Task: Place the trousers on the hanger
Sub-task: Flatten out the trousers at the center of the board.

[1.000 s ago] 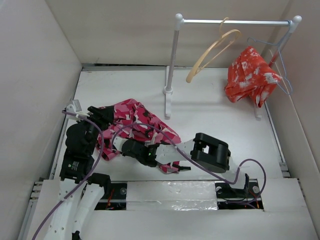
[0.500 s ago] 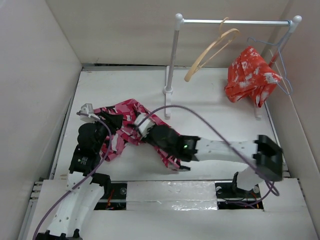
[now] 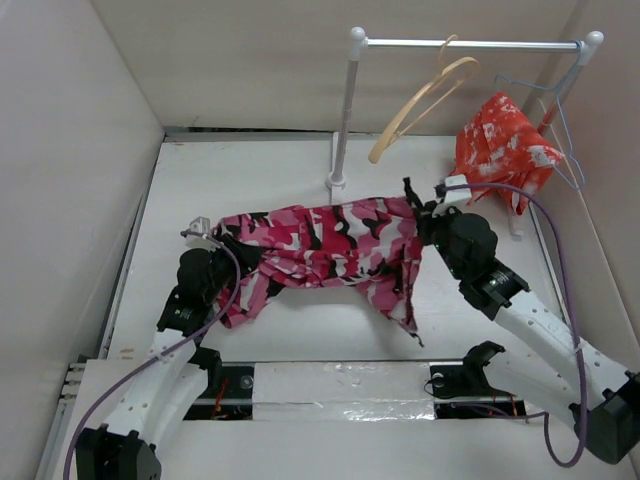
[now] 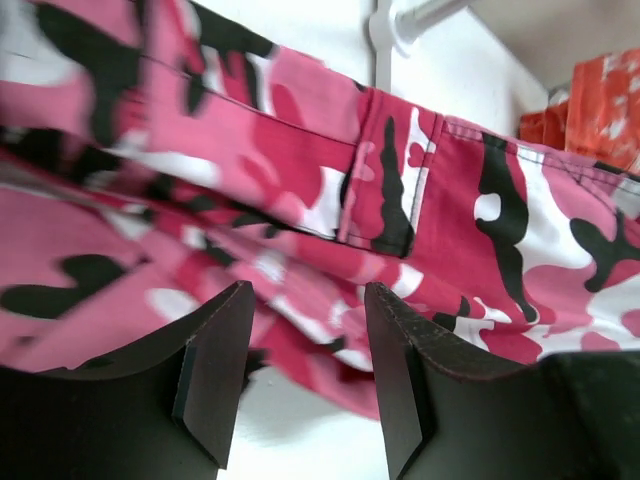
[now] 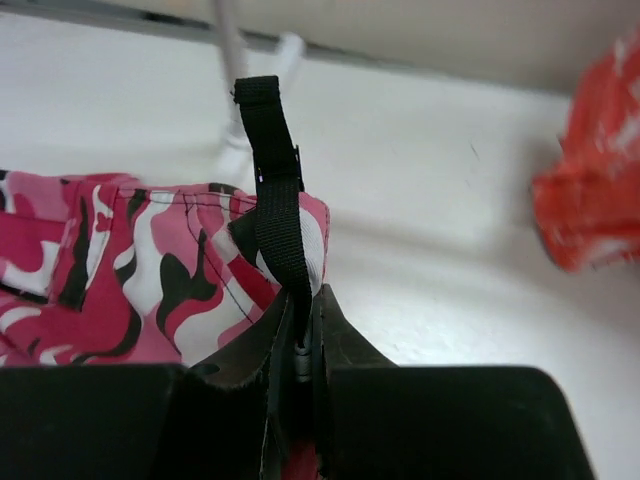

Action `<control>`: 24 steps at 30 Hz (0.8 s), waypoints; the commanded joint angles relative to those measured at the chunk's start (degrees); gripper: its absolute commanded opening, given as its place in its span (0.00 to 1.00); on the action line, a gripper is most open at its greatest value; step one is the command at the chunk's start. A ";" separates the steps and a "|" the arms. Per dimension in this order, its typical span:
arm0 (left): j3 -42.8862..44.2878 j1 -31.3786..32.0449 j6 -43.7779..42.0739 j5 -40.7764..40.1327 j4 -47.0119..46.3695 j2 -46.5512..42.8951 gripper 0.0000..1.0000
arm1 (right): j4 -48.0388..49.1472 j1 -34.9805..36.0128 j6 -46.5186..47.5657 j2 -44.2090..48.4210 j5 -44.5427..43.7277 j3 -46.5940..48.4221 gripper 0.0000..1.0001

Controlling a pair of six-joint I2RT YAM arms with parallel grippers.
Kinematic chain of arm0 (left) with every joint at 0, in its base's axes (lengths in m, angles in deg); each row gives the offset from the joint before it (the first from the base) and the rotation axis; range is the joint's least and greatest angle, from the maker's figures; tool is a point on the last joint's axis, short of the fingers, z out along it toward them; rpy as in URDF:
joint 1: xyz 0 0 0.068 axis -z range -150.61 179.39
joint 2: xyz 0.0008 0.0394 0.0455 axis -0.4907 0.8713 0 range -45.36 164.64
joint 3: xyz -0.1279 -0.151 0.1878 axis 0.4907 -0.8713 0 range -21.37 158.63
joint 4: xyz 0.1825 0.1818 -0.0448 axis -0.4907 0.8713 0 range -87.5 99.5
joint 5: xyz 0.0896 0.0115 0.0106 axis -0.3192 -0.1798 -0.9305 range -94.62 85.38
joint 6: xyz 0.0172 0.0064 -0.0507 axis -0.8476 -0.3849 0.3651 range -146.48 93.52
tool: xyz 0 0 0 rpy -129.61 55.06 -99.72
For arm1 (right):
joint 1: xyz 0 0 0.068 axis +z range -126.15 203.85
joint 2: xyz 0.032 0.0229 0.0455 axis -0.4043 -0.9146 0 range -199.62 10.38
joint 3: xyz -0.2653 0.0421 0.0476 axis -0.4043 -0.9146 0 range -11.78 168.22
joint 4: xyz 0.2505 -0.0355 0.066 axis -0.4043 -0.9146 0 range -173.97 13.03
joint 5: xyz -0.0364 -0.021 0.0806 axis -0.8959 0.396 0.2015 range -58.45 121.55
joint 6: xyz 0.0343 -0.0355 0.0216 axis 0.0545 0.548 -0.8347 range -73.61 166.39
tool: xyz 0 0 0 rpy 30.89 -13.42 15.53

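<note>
The camouflage trousers (image 3: 330, 240) hang stretched across the middle of the table between my two arms. My right gripper (image 3: 425, 222) is shut on their right waistband corner, lifted off the table. In the right wrist view the jaws (image 5: 305, 300) pinch that corner (image 5: 210, 250), and a black strap (image 5: 272, 180) stands up from the pinch. My left gripper (image 3: 222, 248) is at the trousers' left end, open; in its wrist view (image 4: 308, 295) the fabric (image 4: 300, 180) lies just past the fingertips. The tan wooden hanger (image 3: 425, 95) hangs tilted on the rack's bar, behind and above the right gripper.
A white clothes rack (image 3: 345, 110) stands at the back, its left foot (image 3: 337, 182) just behind the trousers. A red-orange garment (image 3: 500, 150) hangs on a thin wire hanger (image 3: 562, 135) at the rack's right end. Walls close in on the left, back and right.
My right gripper shut on the waistband and swung from the table's left-centre to the right, pulling the bunched trousers out into a wide span. The left gripper shifted slightly right.
</note>
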 commanded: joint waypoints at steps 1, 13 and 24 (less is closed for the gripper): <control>-0.37 0.16 -1.08 4.82 -9.01 2.86 0.45 | 0.01 -9.91 -5.11 2.72 6.48 -4.74 0.03; 3.33 18.06 0.47 -26.50 -1.48 10.01 0.50 | 0.28 -29.64 -7.05 -2.46 16.87 -6.07 0.04; -2.57 19.50 11.57 -39.99 11.98 -6.01 0.72 | 1.24 -30.26 -7.31 2.47 17.66 -8.62 0.04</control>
